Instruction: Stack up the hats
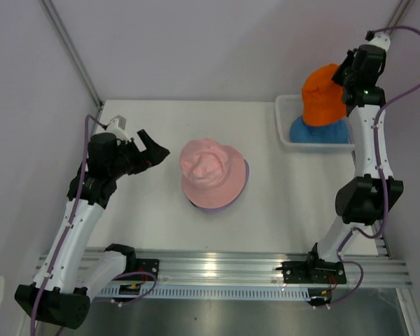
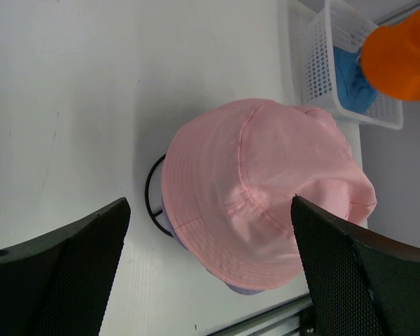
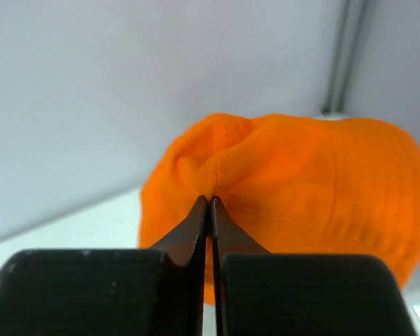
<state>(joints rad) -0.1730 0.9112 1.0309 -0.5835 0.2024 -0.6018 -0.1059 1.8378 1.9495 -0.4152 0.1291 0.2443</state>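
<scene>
The pink hat sits on top of the lavender hat, whose brim peeks out beneath, mid-table on a black wire stand. The pink hat and a lavender edge show in the left wrist view. My left gripper is open and empty, left of the pink hat. My right gripper is shut on the orange hat, pinching its fabric and holding it above the basket. The blue hat lies in the basket.
The white mesh basket stands at the table's back right; it also shows in the left wrist view. A metal rail runs along the near edge. Grey walls close the back and sides.
</scene>
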